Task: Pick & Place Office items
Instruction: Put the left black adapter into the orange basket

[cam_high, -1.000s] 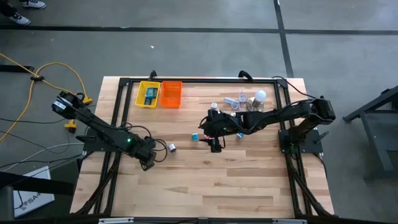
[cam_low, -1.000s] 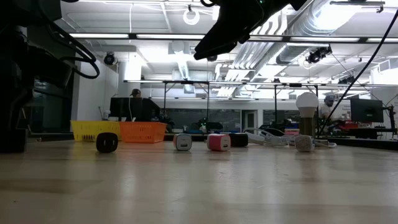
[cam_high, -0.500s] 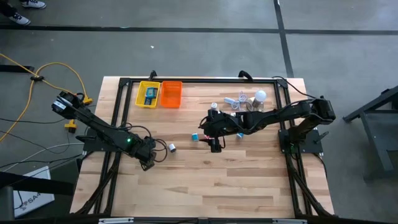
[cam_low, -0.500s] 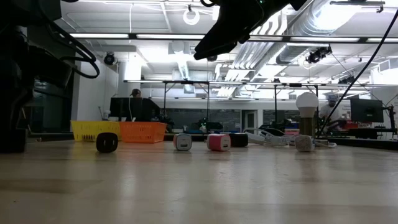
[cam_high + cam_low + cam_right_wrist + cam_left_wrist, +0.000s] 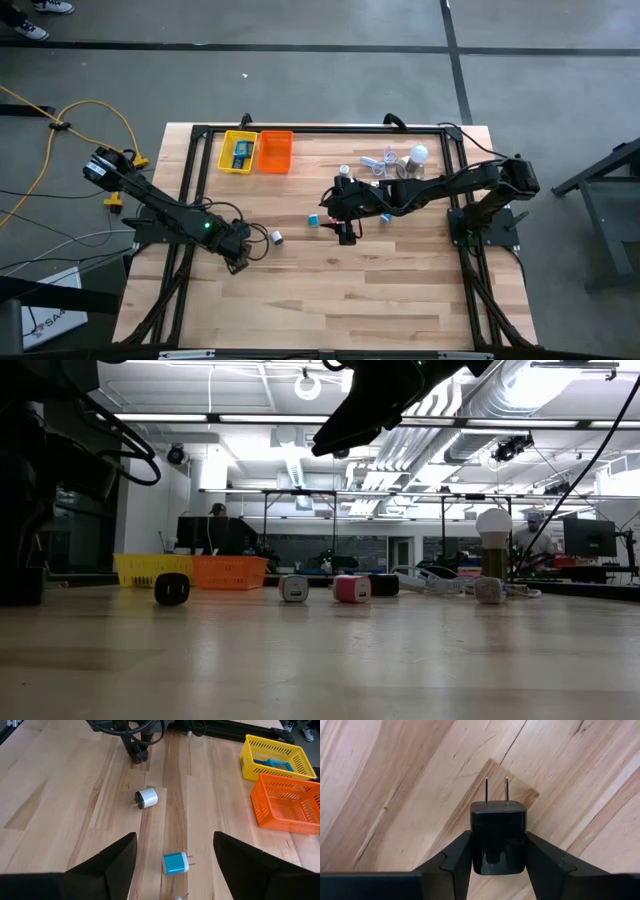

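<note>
My left gripper clamps a black plug charger, prongs pointing ahead; my right gripper gapes above blue charger.

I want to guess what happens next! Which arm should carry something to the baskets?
Probably the left. Its gripper is already shut on a black plug. The right gripper is open and empty above the blue plug.

Black plug (prongs forward), white, blue

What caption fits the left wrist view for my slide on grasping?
Left hand shut on a black plug adapter, prongs pointing forward over the wooden table.
</note>
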You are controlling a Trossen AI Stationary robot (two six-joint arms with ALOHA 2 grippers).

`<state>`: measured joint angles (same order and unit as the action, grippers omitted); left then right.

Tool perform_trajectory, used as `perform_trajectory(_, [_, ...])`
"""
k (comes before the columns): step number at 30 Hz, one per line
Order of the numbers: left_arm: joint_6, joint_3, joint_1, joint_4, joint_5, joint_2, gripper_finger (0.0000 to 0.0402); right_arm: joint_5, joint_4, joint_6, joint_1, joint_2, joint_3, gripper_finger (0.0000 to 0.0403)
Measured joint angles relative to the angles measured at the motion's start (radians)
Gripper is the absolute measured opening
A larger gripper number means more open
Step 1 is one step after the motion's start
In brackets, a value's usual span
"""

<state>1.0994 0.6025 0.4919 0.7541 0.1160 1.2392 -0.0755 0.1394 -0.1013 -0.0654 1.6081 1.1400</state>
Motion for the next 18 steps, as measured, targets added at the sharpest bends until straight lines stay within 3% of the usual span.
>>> perform_trajectory(18, [-0.030,0.000,0.000,-0.044,0.051,-0.066,0.0148,0.000,0.000,0.000,0.000,0.000,0.000,0.0251])
